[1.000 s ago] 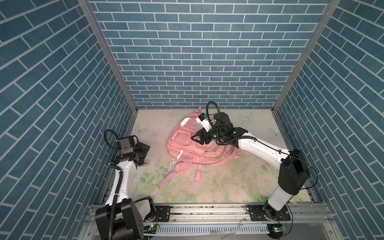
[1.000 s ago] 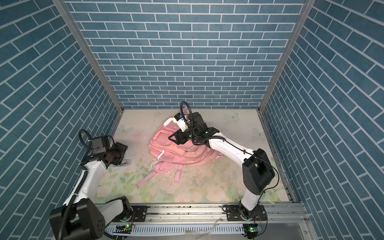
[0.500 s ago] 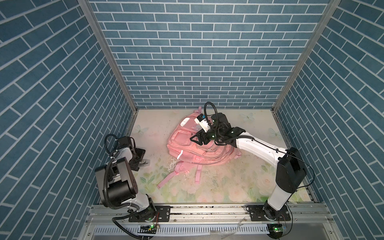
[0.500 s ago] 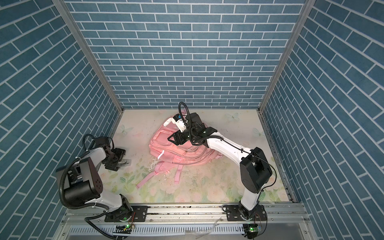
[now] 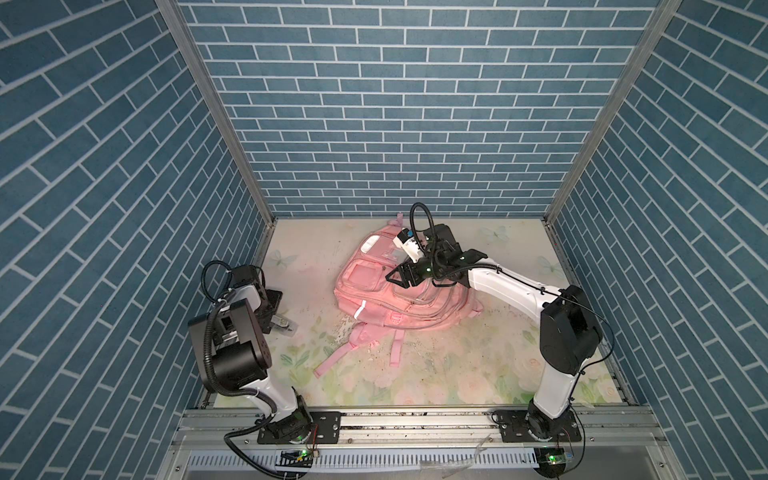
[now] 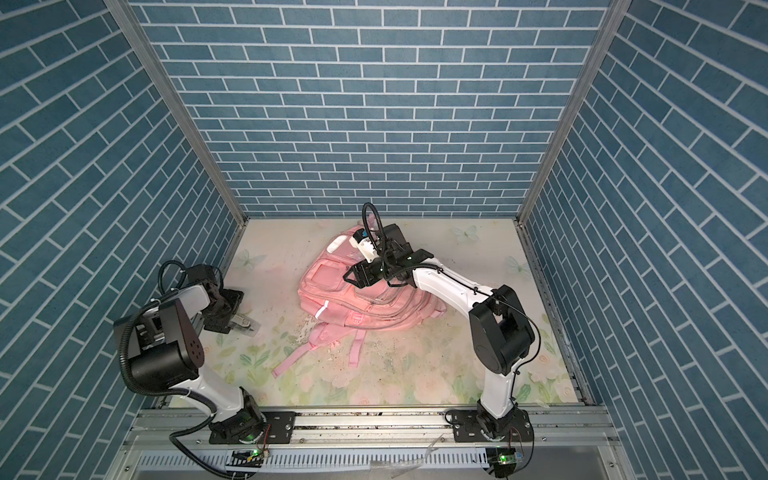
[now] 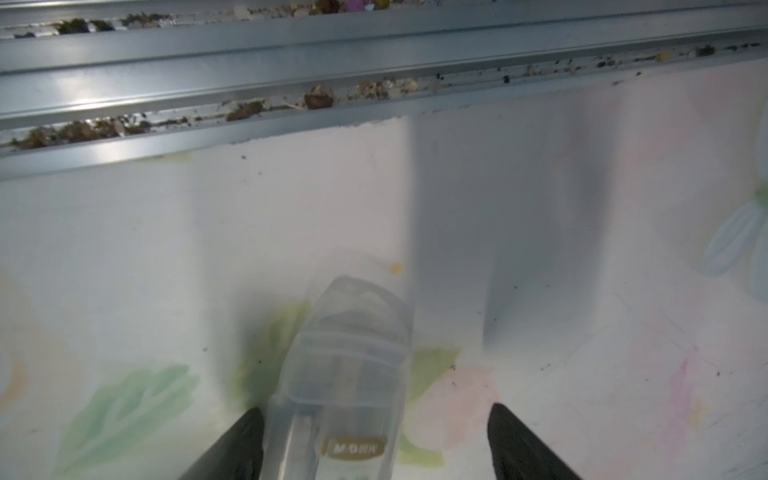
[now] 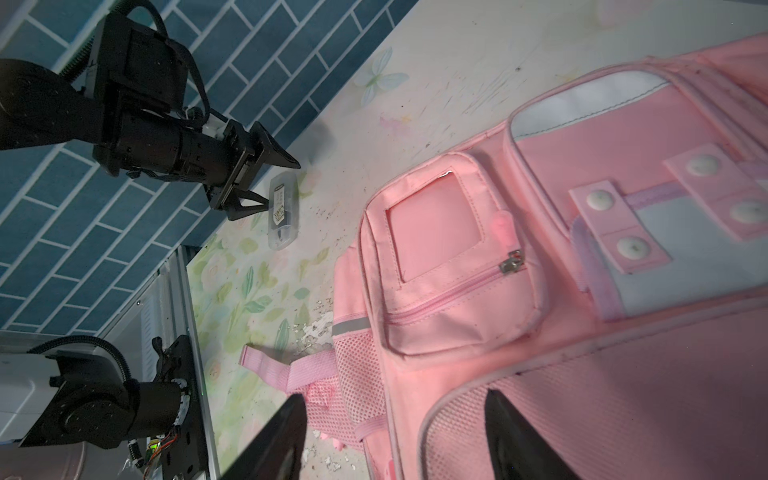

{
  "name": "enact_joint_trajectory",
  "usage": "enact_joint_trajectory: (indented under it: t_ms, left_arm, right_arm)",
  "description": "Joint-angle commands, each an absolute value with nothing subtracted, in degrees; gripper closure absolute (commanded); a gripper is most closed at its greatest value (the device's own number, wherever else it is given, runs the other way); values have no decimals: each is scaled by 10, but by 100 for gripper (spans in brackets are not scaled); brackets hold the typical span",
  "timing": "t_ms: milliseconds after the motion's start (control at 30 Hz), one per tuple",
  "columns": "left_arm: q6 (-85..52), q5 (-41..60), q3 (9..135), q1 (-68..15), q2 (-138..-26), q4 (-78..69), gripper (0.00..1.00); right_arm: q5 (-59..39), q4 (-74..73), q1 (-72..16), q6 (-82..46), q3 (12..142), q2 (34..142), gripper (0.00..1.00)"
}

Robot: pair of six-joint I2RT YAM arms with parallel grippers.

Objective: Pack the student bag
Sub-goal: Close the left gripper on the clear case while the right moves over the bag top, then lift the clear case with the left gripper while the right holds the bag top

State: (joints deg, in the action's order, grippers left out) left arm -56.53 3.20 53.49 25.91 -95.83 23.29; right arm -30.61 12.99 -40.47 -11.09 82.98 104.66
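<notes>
The bag [image 5: 399,291], soft pink fabric with mesh sides, zip pockets and a clear window, is laid flat mid-surface [image 5: 457,365]. The right gripper [image 8: 392,415] is held open just above it, with nothing gripped. Near the left wall a small, smooth, translucent case [image 7: 345,374] is straddled by the open left gripper [image 7: 376,409]. The case is probably to be picked up next: the jaws should be centred on its narrow sides and closed gently, since hard plastic is likely to slip.
</notes>
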Motion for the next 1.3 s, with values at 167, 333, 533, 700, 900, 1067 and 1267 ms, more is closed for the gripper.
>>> enact_joint_trajectory:
  t_ms: [167, 333, 533, 700, 900, 1067, 1267]
  left_arm:
    - [-544, 15, 490, 256, -972, 281, 16]
    - [-516, -2, 499, 256, -906, 315, 15]
    - [-489, -38, 524, 256, -865, 361, 15]
    - [-475, -23, 512, 254, -883, 340, 16]
    - [-446, -47, 541, 235, -945, 356, 15]
    - [-446, -77, 545, 234, -973, 358, 16]
    - [-456, -85, 564, 214, -997, 365, 15]
  right_arm:
    - [-331, 128, -382, -91, 823, 1033, 32]
    - [-335, 116, -381, -92, 810, 1032, 32]
    - [-338, 105, -379, -91, 791, 1024, 32]
    - [-345, 99, -375, -87, 779, 1020, 32]
    - [-355, 88, -367, -90, 764, 1020, 31]
    - [-360, 79, -355, -92, 753, 1019, 31]
    - [-372, 75, -339, -91, 747, 1019, 31]
